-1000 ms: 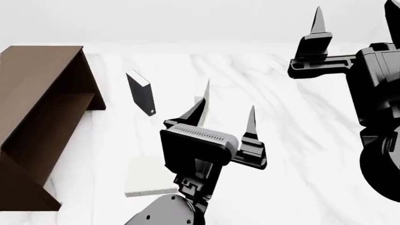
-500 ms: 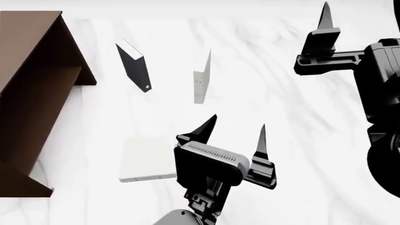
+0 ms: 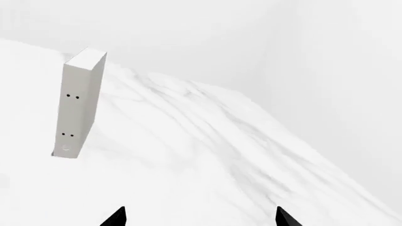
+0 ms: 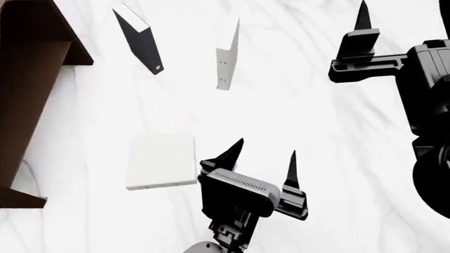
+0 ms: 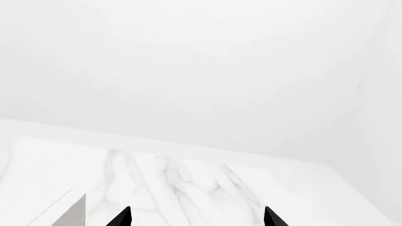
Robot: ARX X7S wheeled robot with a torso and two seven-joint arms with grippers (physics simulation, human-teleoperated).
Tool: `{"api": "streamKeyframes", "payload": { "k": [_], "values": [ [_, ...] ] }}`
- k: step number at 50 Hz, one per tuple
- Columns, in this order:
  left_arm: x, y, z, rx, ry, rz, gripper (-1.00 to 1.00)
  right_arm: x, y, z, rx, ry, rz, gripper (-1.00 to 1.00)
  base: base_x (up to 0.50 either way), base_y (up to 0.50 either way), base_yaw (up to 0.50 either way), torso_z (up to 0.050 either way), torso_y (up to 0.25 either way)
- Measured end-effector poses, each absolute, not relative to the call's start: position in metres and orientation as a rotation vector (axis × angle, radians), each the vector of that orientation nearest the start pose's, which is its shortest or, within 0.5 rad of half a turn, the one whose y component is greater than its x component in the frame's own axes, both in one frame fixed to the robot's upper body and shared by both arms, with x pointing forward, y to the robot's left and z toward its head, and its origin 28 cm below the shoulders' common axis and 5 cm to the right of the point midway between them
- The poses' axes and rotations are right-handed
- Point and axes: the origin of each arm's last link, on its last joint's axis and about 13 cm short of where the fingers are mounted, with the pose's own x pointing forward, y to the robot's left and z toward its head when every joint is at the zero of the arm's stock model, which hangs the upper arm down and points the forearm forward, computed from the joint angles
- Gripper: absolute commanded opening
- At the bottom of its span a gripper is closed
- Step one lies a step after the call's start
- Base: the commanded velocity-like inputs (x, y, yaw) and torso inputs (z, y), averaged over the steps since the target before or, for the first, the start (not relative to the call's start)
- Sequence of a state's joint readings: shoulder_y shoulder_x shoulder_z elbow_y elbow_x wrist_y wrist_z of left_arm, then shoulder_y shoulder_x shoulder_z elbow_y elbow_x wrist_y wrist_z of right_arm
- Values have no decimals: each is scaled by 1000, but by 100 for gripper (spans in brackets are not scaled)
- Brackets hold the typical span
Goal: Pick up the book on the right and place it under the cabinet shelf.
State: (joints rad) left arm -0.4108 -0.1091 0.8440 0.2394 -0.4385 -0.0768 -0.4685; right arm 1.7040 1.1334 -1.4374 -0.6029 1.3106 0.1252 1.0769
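The book (image 4: 160,161), plain off-white and squarish, lies flat on the white marble table (image 4: 338,137). In the head view my left gripper (image 4: 266,150) hovers just right of it, open, with nothing between its fingers. The left wrist view shows the left gripper (image 3: 199,217) open over bare marble. My right gripper (image 5: 196,217) is open and empty, held high at the far right, with one finger (image 4: 362,26) showing in the head view. The dark brown cabinet (image 4: 35,21) stands at the left edge, its shelf (image 4: 28,105) showing inside.
A black book (image 4: 140,39) stands upright at the back, right of the cabinet. A thin white book with small dark dots (image 4: 226,58) (image 3: 78,103) stands upright beyond my left gripper. White walls rise behind the table.
The head view has shifted: cabinet and books now sit higher and further left in frame. The left gripper shows lower, beside the flat off-white book. Both grippers stay open.
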Motion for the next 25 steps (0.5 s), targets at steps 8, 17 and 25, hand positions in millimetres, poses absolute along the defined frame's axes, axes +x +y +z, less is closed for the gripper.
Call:
{"api": "streamKeyframes", "payload": {
  "k": [8,17,25],
  "values": [
    [216,64,107,-233,-227,-484,100,223,-136,307,-173,-413,-76,100,0,0,0,0,-196],
    [216,64,94,-217,-230,-463,100,223,-135,309,-169,-408,-65,100,0,0,0,0,-164],
    [216,63,82,-214,-235,-447,100,224,-134,308,-164,-403,-56,100,0,0,0,0,-145]
  ]
}}
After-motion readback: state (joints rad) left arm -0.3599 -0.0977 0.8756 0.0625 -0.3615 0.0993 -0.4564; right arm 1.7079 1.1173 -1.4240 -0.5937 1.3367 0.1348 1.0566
